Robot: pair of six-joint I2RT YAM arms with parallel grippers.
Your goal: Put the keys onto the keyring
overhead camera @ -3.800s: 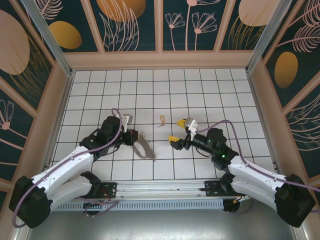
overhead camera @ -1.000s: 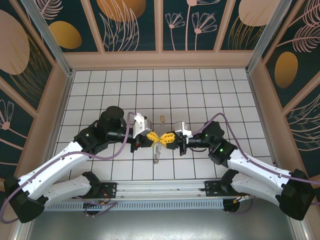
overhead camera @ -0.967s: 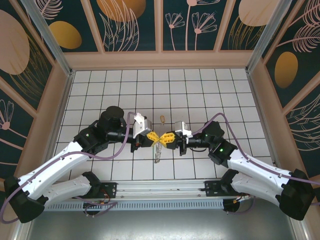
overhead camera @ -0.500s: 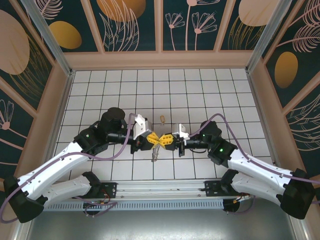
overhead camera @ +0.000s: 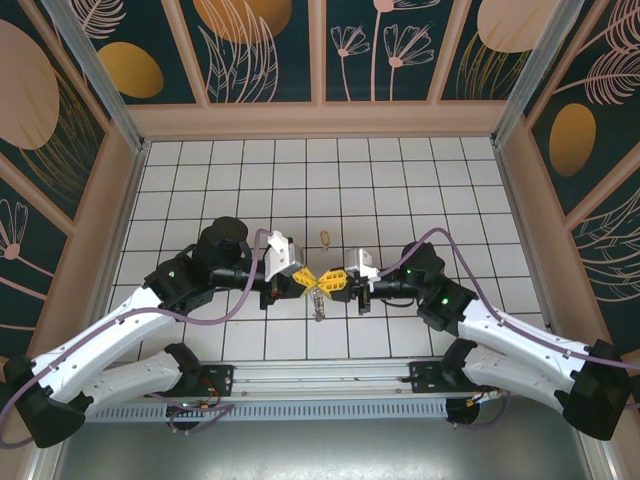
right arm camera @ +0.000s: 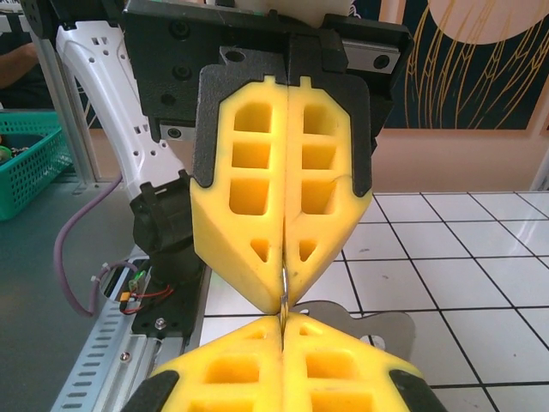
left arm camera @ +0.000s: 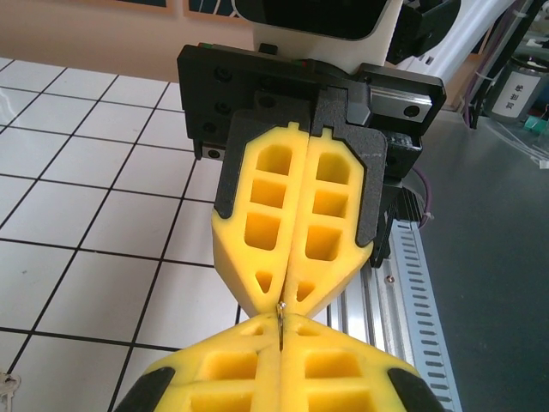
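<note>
Tabletop (overhead camera: pixel 200 170): white tiles, dark grid lines. Wall panels (overhead camera: pixel 270 60): dark teal, orange ovals, peach line-drawn leaves and flowers, beige frames. Left arm (overhead camera: pixel 110 340) and right arm (overhead camera: pixel 520 340): white, black joints. Cables (overhead camera: pixel 445 238) purple. Left gripper (overhead camera: pixel 310 279) and right gripper (overhead camera: pixel 328 281): yellow fingers, black mounts. Keys (overhead camera: pixel 318 300) silvery. Loose far key (overhead camera: pixel 325 237) tag orange. Basket (right arm camera: pixel 26 163) green.
</note>
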